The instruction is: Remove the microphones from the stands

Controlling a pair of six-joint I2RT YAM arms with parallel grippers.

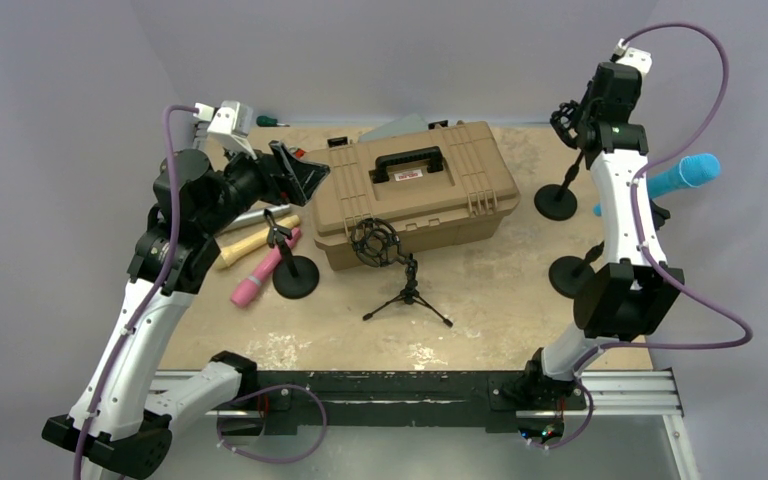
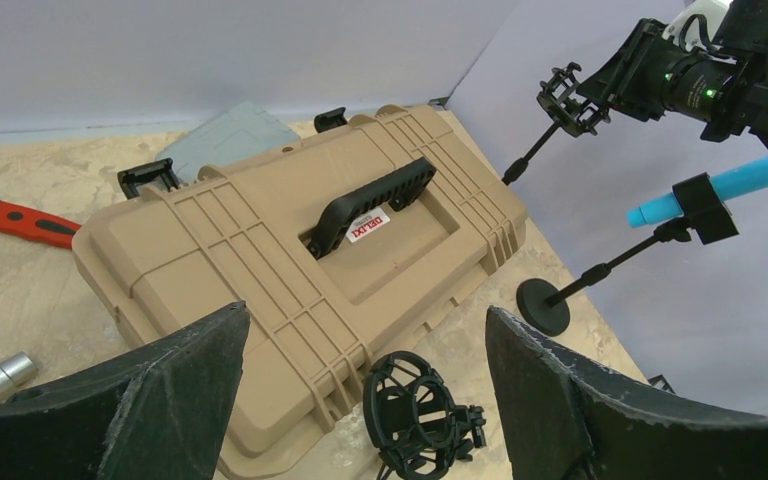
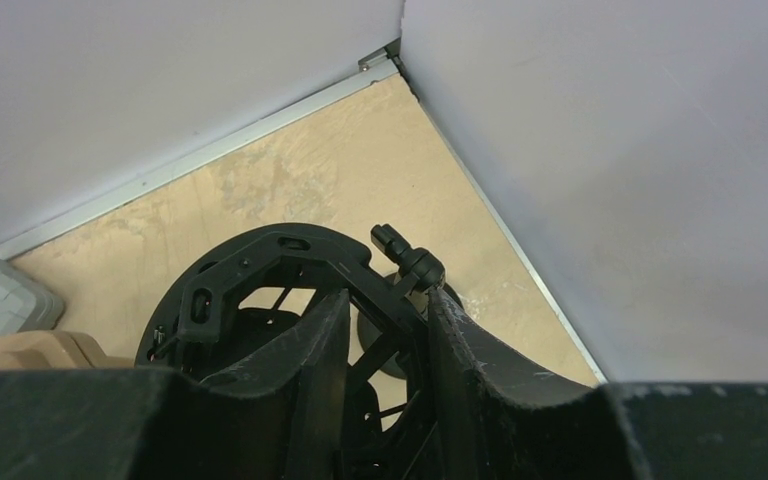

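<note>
Top external view shows the mic [image 1: 688, 173], a blue cylinder, at the right edge of the table, seated tilted in the black clip [image 2: 705, 208] of a thin stand [image 2: 610, 268] with a round base. It is judged to be light and rigid, with a smooth barrel that could slip between hard fingers. The clip is probably a friction fit, so the mic would best be drawn out along its own axis rather than pried sideways. The exposed barrel on the long side of the clip looks like the best place to take hold. The stand looks light and easily tipped, so its rod may need to be steadied during the pull.

The right gripper [image 3: 388, 310] is raised at the far right corner, well apart from the mic. Its jaws are narrowed, and they are at the rim of an empty shock mount [image 3: 260, 260] on another stand, not yet closed on it. The left gripper [image 2: 365, 318] is held above the case [image 2: 260, 250] with its jaws spread wide. Nothing is held or touched by it.
</note>
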